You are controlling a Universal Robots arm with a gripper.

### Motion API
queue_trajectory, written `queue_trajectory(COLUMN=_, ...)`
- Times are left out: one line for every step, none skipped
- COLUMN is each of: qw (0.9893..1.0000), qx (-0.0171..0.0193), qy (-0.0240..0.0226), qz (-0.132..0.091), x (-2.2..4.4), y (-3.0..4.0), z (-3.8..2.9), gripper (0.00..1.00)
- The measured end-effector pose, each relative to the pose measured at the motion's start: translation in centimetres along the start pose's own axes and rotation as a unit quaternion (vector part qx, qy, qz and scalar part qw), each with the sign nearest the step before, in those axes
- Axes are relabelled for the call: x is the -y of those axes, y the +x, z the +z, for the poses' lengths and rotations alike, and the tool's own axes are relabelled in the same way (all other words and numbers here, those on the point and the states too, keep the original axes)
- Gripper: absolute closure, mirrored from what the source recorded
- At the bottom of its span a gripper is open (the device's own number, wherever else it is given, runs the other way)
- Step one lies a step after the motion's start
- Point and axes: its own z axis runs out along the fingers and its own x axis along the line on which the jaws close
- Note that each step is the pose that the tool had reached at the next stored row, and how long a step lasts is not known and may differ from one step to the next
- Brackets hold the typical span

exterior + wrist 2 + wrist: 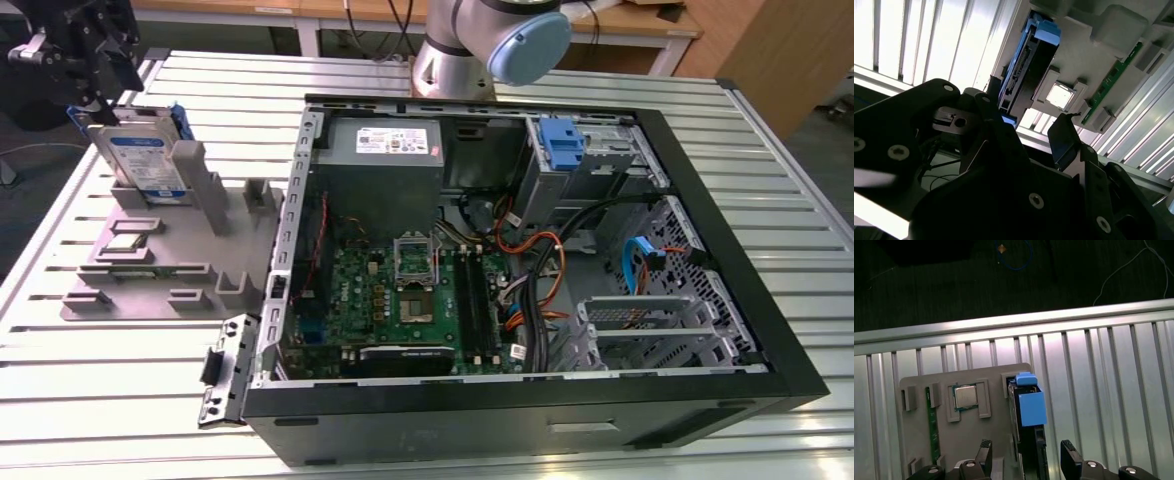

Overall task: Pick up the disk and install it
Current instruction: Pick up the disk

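The disk [144, 157] stands on edge in a slot at the back of the grey holder [147, 275], at the exterior view's left; it is a silver drive with a white-and-blue label and a blue bracket. My gripper [91, 108] hangs just above its top edge. In the first wrist view the disk [1029, 407] lies between my two fingertips [1069, 454], with a gap on each side. My gripper [1026, 455] is open and holds nothing. In the second wrist view the disk [1021, 75] shows edge-on beyond my gripper [1029, 130].
The open computer case [747, 290] fills the exterior view's middle and right, with a grey power-supply box [380, 140], a motherboard [400, 300] and a drive bay holding a blue bracket [563, 145]. The holder also carries a processor chip [965, 396] and a green memory stick [931, 425]. The arm's base [461, 45] stands behind the case.
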Motion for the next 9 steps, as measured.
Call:
queue_trajectory(qw=1.0000, qx=0.0000, qy=0.0000, qz=0.000, x=0.00, y=0.00, z=0.00, gripper=0.35)
queue_trajectory(qw=1.0000, qx=0.0000, qy=0.0000, qz=0.000, x=0.00, y=0.00, z=0.02, gripper=0.35)
queue_trajectory(qw=1.0000, qx=0.0001, qy=0.0002, qz=0.000, x=0.01, y=0.00, z=0.08, gripper=0.35)
queue_trajectory(qw=1.0000, qx=0.0001, qy=0.0001, qz=0.000, x=0.01, y=0.00, z=0.12, gripper=0.35)
queue_trajectory(qw=1.0000, qx=0.0000, qy=0.0000, qz=0.000, x=0.00, y=0.01, z=0.12, gripper=0.35)
queue_trajectory(qw=1.0000, qx=0.0000, qy=0.0000, qz=0.000, x=0.01, y=0.01, z=0.20, gripper=0.35)
queue_trajectory(qw=1.0000, qx=0.0000, qy=0.0000, qz=0.000, x=0.01, y=0.01, z=0.29, gripper=0.35)
queue_trajectory(qw=1.0000, qx=0.0000, qy=0.0000, qz=0.000, x=0.01, y=0.01, z=0.30, gripper=0.35)
queue_trajectory(qw=1.0000, qx=0.0000, qy=0.0000, qz=0.000, x=0.01, y=0.01, z=0.30, gripper=0.35)
